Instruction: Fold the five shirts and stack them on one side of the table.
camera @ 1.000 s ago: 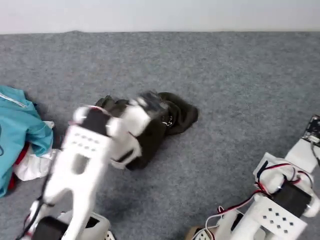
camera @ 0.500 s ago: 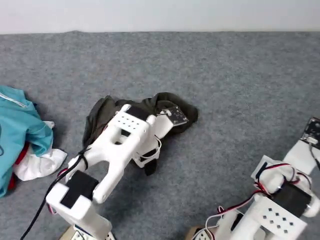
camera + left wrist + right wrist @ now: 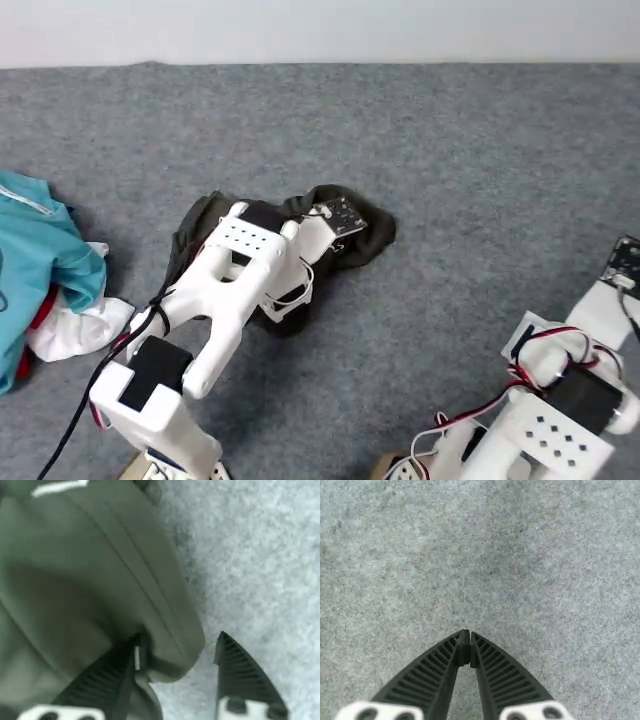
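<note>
Change: left arm (image 3: 225, 290) had swung forward and come down over the dark olive shirt (image 3: 365, 232) within the last second, then edged slightly to the left; the right arm (image 3: 560, 400) had not moved.
Left gripper: the left gripper (image 3: 178, 636) was parted fairly wide, straddling a rolled edge of the dark olive shirt (image 3: 75, 580), with one finger pressed against the cloth and the other over bare table. It gripped nothing yet.
Why so placed: the jaws looked set either side of the hem so that closing would pinch a fold thick enough to lift or drag.
Right gripper: the right gripper (image 3: 469, 640) had its fingers pressed together on nothing, above bare grey surface at the near right, probably parked out of the way.
Shirt being worked: it lay crumpled near the middle of the table (image 3: 450, 150), partly hidden beneath the left arm and not yet flattened.
Other clothes: a teal shirt (image 3: 40, 260) lay at the far left edge with a white garment (image 3: 75, 330) bunched just beside and under it, unfolded.
Progress: judged early, since no folded stack was visible.
Risk: a shallow pinch could slip off the rolled edge.
</note>
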### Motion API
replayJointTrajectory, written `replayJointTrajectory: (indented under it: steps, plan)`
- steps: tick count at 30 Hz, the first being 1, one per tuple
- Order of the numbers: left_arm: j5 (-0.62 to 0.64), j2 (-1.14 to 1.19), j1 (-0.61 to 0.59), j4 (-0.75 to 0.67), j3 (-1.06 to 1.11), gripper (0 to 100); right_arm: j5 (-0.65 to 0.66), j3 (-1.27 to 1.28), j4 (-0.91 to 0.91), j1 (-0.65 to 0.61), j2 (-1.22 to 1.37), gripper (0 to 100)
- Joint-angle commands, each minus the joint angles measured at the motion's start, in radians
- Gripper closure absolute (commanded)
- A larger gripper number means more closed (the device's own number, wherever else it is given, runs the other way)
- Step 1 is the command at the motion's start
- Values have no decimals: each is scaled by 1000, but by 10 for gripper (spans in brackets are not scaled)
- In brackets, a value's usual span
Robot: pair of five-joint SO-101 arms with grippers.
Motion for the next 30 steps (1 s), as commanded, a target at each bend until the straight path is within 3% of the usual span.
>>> replayJointTrajectory:
  steps: [1, 14, 23, 28, 30]
  plan:
    - [-14, -8, -18, -17, 15, 772, 9, -55, 2, -5, 10, 990]
    - [-9, 78, -43, -51, 18, 773, 9, -55, 2, -5, 10, 990]
    - [-12, 199, -37, 12, -71, 835, 9, -55, 2, -5, 10, 990]
    - [-14, 233, -34, 29, -94, 991, 9, -55, 2, -5, 10, 990]
    - [-14, 215, -29, 41, -94, 993, 9, -55, 2, -5, 10, 990]
